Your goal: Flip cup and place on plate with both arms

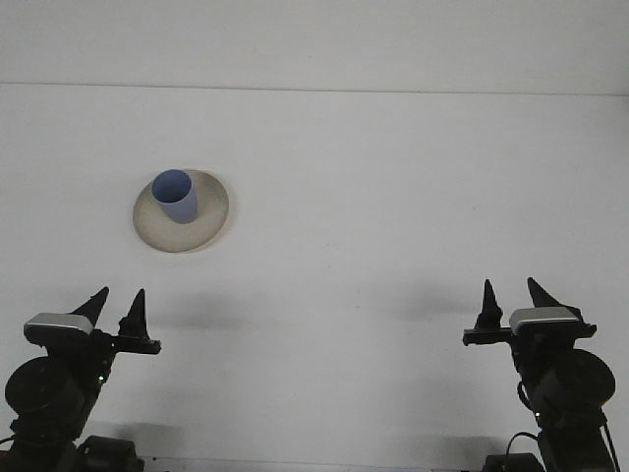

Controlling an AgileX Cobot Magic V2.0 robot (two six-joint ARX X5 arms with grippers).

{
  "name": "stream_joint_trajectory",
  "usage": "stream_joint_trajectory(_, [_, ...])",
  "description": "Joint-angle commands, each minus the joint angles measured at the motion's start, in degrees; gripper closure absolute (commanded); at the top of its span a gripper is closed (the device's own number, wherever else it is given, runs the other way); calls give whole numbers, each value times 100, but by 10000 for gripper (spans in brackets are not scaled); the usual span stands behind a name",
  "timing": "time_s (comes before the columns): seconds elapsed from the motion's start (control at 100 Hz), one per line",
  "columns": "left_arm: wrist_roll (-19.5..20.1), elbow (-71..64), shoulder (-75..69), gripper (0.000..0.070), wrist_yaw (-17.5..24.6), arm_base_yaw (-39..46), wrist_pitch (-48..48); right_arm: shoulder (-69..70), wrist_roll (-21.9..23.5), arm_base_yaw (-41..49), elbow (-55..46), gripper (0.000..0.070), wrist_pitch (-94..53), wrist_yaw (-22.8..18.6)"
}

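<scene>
A blue cup (176,196) stands upright, mouth up, on a beige plate (208,223) at the left of the white table. My left gripper (115,310) is low at the front left, well below the plate, open with nothing between its two pointed fingers. Low at the front right, my right gripper (510,300) is also open and empty, far from the cup.
The white table (393,197) spreads wide around the plate. Its far edge meets a pale wall (314,39) at the top of the view.
</scene>
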Motion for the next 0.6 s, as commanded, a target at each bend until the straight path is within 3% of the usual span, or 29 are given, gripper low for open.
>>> stream_joint_trajectory(0.0, [-52, 66, -9, 325, 7, -11, 55, 26, 20, 7, 13, 259, 57, 20])
stream_joint_trajectory(0.04, [-52, 66, -9, 335, 7, -11, 55, 28, 20, 7, 13, 300, 57, 20])
stream_joint_trajectory(0.07, [-52, 66, -9, 371, 7, -11, 52, 26, 20, 7, 13, 375, 57, 20])
stream_joint_trajectory(0.2, [-52, 66, -9, 700, 7, -11, 42, 26, 20, 7, 13, 698, 55, 20])
stream_joint_trajectory(0.59, [-52, 66, -11, 689, 7, -9, 52, 26, 20, 7, 13, 700, 59, 20])
